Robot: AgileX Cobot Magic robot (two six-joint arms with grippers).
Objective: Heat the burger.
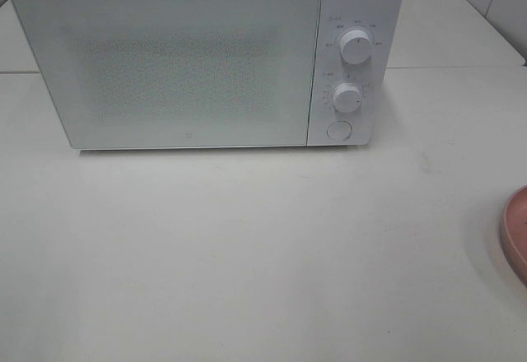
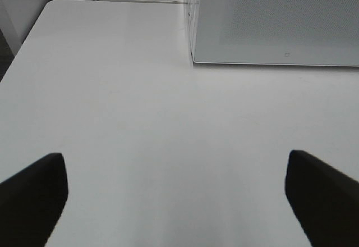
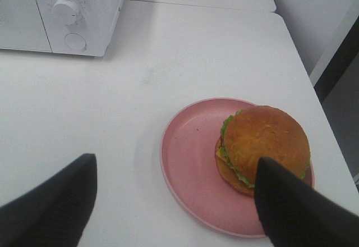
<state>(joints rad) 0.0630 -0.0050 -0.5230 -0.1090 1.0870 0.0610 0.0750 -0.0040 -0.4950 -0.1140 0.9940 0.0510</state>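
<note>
The burger (image 3: 263,143), with a golden-brown bun and green lettuce showing, sits on a round pink plate (image 3: 188,157) on the white table; in the high view only the plate's rim (image 1: 515,234) shows at the right edge. My right gripper (image 3: 174,202) hovers above the plate with its jaws wide apart and nothing between them; one finger overlaps the burger's near side in the picture. My left gripper (image 2: 176,193) is open over bare table in front of the white microwave (image 1: 206,58), whose door is closed. Neither gripper appears in the high view.
The microwave has two dials (image 1: 356,45) and a round button (image 1: 338,130) on its right panel. A seam between tabletops runs behind it. The table's right edge (image 3: 314,98) lies close beside the plate.
</note>
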